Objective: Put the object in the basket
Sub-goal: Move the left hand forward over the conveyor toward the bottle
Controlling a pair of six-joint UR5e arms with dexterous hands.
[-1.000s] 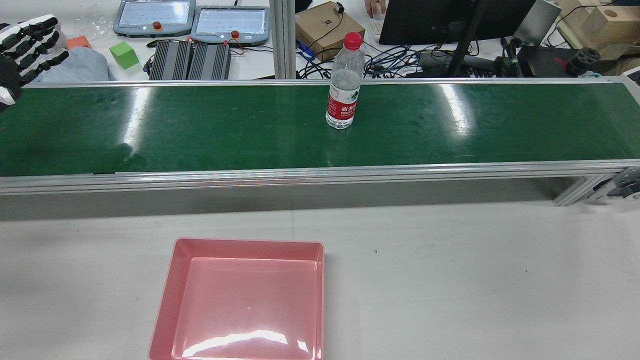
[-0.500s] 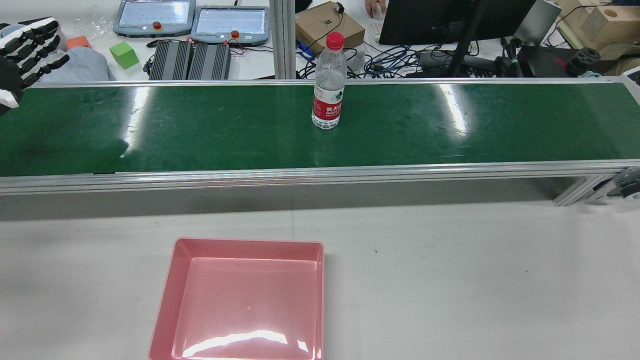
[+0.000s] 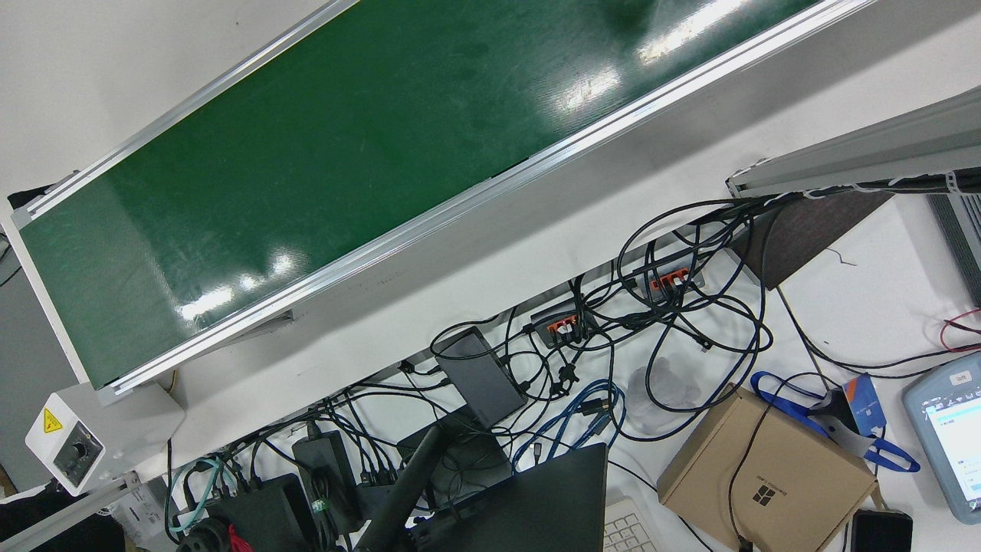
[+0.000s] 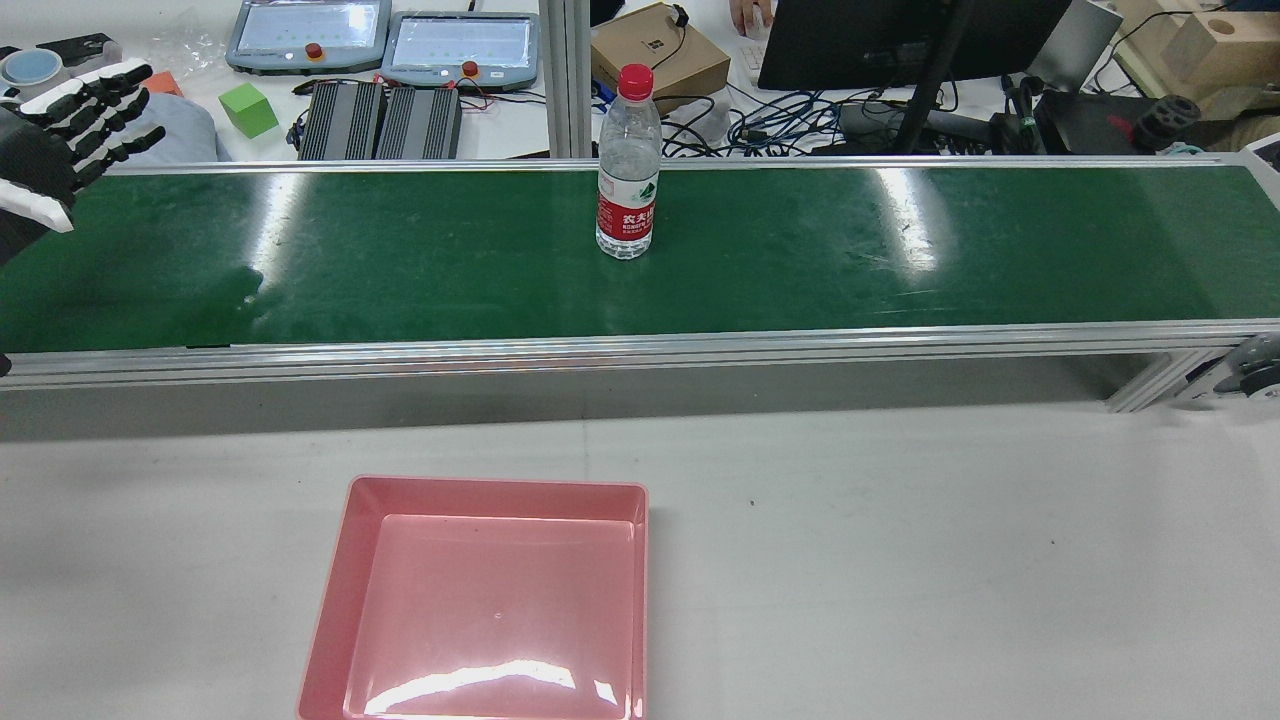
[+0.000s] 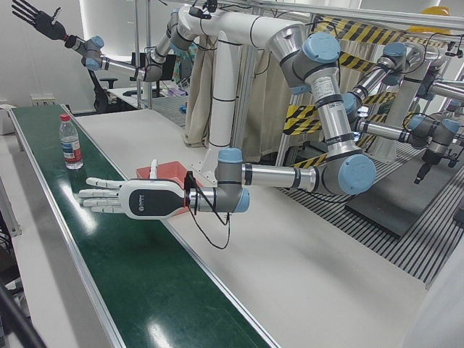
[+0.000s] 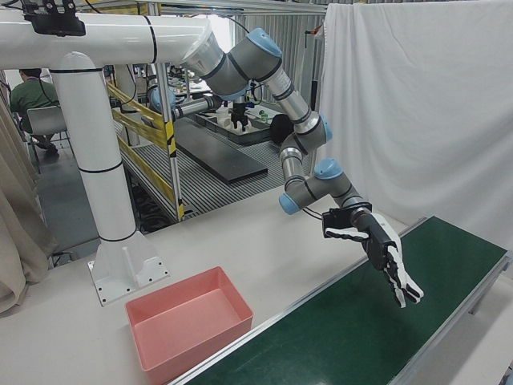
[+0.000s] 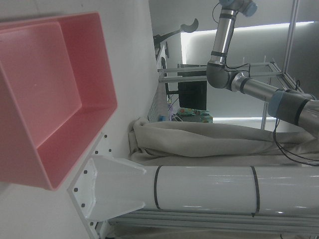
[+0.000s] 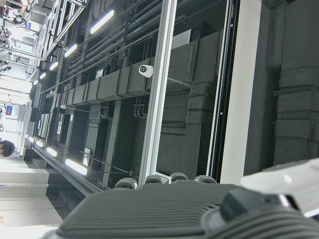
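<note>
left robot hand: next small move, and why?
Probably hold the left robot hand open over the belt and line it up with the bottle. The bottle stands upright mid-belt, well clear of the hand, and the basket is empty.

**Bottle upright on the belt, tray on the table**

A clear plastic water bottle with a red cap and red label (image 4: 627,165) stands upright on the long green conveyor belt with aluminium side rails (image 4: 900,260), toward the belt's far edge and a little left of its middle. Well to the left of the bottle, the black-and-white left hand (image 4: 70,130) hangs over the belt's left end, fingers spread apart and holding nothing. Nearer the camera than the belt, a shallow pink rectangular plastic basket (image 4: 340,590) lies on the grey tabletop (image 4: 950,560), apart from the belt's near rail and left of the bottle.
</note>
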